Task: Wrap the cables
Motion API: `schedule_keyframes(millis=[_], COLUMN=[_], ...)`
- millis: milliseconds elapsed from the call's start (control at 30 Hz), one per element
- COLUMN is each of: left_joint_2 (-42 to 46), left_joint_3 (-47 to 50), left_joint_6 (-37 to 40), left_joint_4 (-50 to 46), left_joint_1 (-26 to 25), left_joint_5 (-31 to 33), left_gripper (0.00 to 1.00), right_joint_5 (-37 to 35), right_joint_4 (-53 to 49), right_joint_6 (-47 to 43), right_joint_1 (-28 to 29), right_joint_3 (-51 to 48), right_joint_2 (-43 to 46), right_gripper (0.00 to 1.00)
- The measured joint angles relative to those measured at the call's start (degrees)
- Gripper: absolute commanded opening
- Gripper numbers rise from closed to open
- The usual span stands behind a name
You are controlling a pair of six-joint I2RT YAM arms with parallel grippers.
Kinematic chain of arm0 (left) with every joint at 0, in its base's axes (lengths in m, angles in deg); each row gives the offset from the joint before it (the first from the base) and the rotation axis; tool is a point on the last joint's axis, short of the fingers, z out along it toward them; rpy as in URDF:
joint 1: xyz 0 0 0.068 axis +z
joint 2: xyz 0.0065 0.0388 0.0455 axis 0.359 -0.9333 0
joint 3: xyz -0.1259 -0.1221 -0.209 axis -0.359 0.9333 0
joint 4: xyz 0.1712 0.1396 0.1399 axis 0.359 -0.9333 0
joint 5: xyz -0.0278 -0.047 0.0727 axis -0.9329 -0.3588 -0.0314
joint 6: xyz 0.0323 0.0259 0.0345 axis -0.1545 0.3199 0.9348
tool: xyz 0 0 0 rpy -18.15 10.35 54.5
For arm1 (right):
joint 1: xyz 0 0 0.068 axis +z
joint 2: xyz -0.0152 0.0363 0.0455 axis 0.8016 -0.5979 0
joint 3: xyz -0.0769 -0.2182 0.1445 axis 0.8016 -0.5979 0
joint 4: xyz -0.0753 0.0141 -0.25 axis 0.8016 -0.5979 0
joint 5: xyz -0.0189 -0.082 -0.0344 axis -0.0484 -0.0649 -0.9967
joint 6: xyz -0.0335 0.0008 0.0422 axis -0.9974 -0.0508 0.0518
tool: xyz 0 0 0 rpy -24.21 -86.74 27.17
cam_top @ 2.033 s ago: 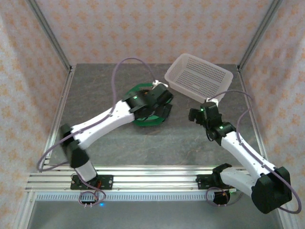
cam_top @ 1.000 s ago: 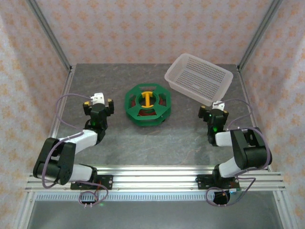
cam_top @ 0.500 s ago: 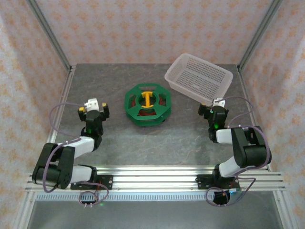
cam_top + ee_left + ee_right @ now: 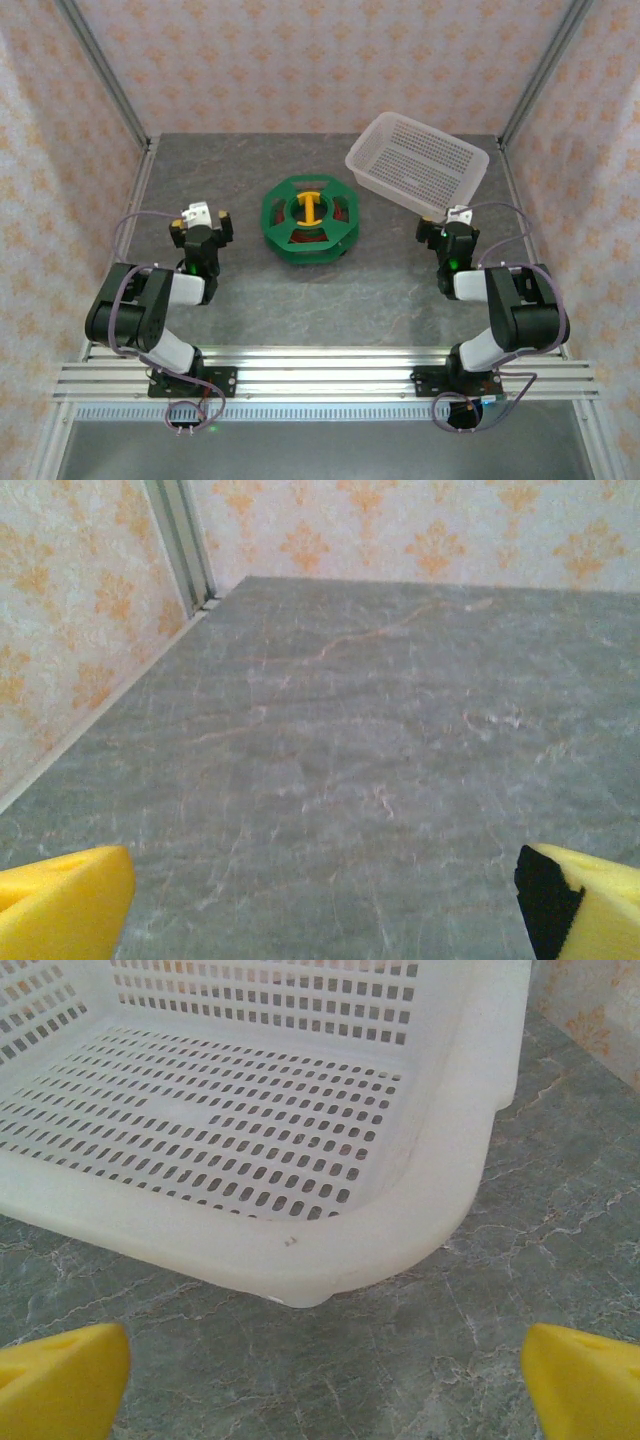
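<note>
No readable text or labels, as far as visible.

Both arms sit folded above their bases, forearms reaching forward. The left gripper (image 4: pixel 203 226) and the right gripper (image 4: pixel 447 230) point away, yellow-padded jaws spread wide.

1. Worktop (image 4: pixel 330 300): carries every item listed below.
2. Reel (image 4: pixel 310 222): lies flat at the middle of the worktop, with the cables (image 4: pixel 312 241) wound inside it.
3. Basket (image 4: pixel 420 170): on the worktop, behind and to the right of the reel, near it but apart.
4. Left fingers (image 4: pixel 60 905): left of the reel, well apart from it, over bare worktop.
5. Right fingers (image 4: pixel 60 1370): right of the reel, just before the basket's near corner, not touching it.
6. Rail (image 4: pixel 320 375): along the near edge, before the reel, bearing both arm bases.
</note>
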Motion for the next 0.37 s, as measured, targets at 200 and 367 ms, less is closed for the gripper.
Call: schedule_keyframes(millis=[200, 367], left_joint_2=[0.0, 0.0], left_joint_3=[-0.1, -0.1], left_joint_6=[-0.2, -0.2], left_joint_4=[-1.8, -2.0], left_joint_1=[0.1, 0.1], left_joint_5=[0.0, 0.0], left_gripper=[1.00, 1.00], right_joint_5=[0.0, 0.0], right_joint_4=[0.0, -0.4], right_joint_6=[0.0, 0.0], right_joint_1=[0.0, 0.0], right_joint_3=[0.1, 0.3], right_joint_2=[0.0, 0.0], right_gripper=[1.00, 1.00])
